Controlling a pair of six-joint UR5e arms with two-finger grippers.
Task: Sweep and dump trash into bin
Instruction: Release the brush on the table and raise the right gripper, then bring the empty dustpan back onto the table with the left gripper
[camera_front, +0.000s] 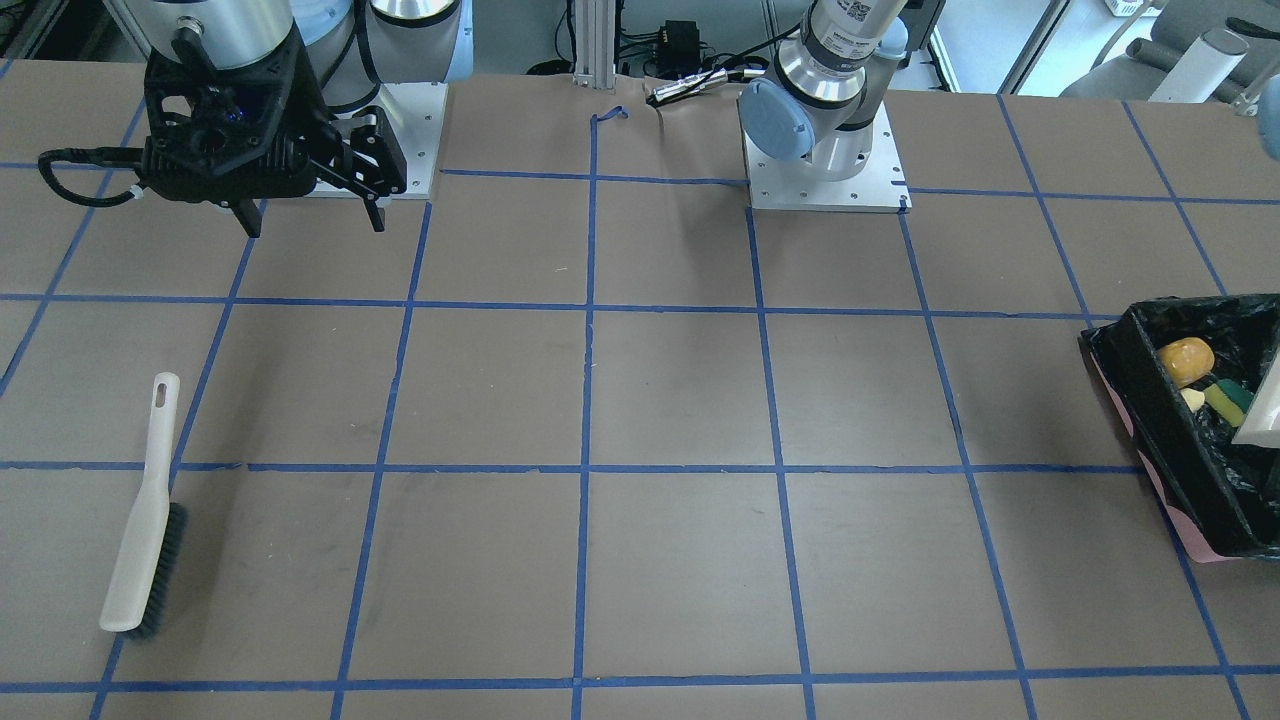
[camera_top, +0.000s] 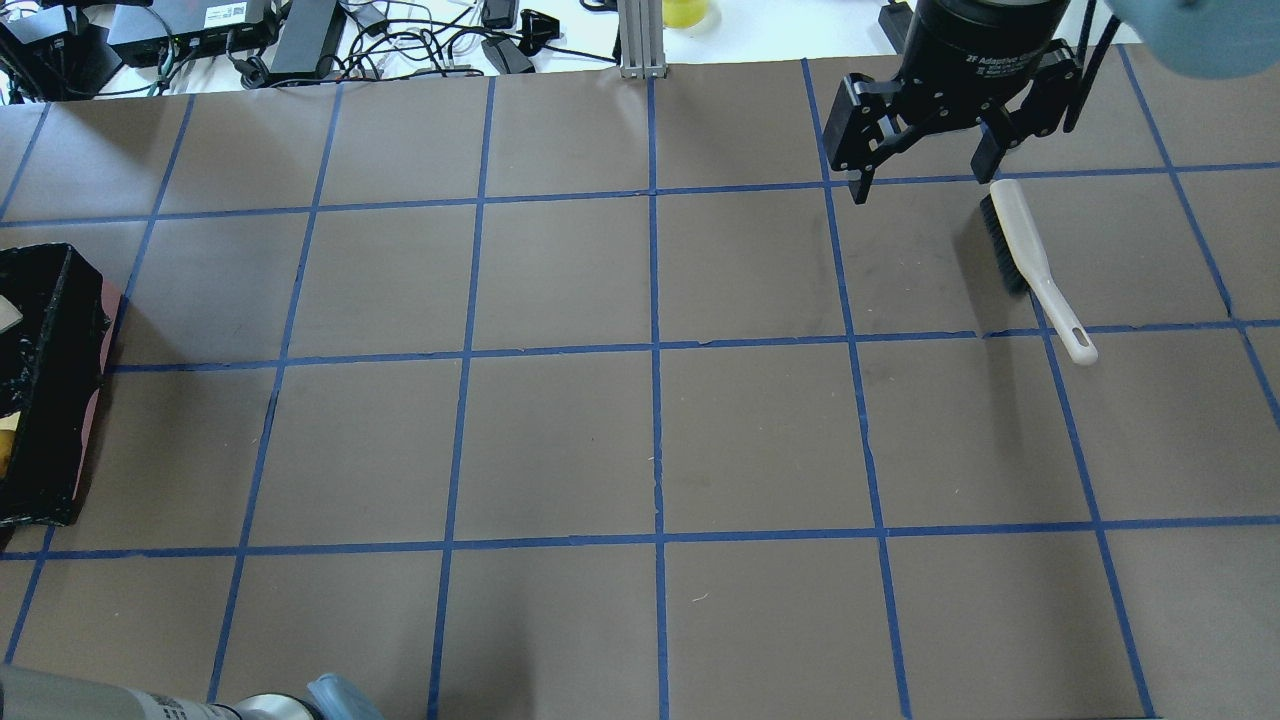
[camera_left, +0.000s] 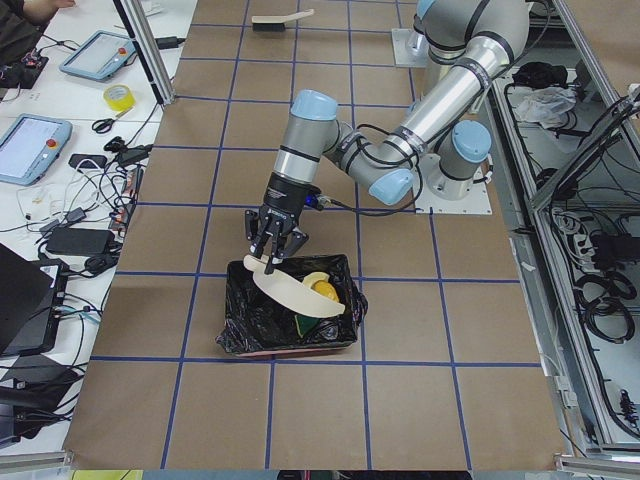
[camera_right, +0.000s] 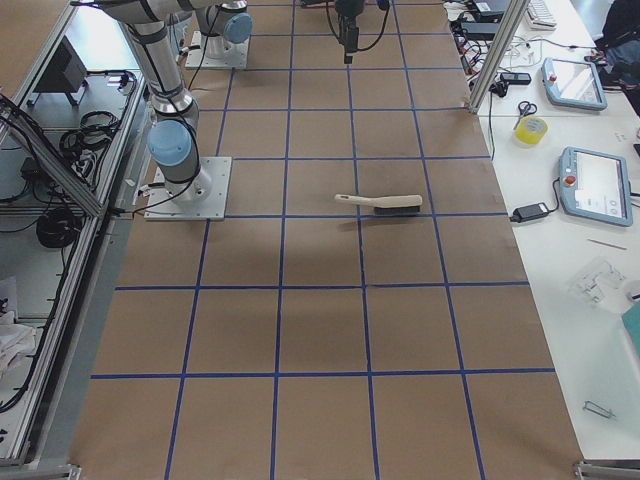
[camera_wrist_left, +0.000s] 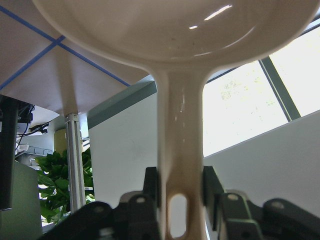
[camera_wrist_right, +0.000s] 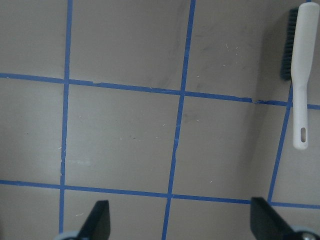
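The bin (camera_front: 1150, 440), lined with black plastic, stands on the table on my left side; it also shows in the overhead view (camera_top: 50, 400) and the exterior left view (camera_left: 240, 335). Inside lie the golden-brown lump (camera_front: 1186, 360), the pale crescent pastry piece (camera_front: 1192, 399) and the yellow sponge with green backing (camera_front: 1228, 402). My left gripper (camera_wrist_left: 180, 186) is shut on the handle of the beige dustpan (camera_wrist_left: 175, 40), which tilts over the bin (camera_left: 295, 292). My right gripper (camera_top: 920, 180) is open and empty above the table (camera_front: 312, 222), apart from the brush.
A white brush with dark bristles (camera_front: 145, 520) lies flat on the brown table on my right side, also in the overhead view (camera_top: 1030, 260) and the right wrist view (camera_wrist_right: 300, 75). Blue tape lines grid the table. Cables and devices sit past the far edge (camera_top: 300, 40).
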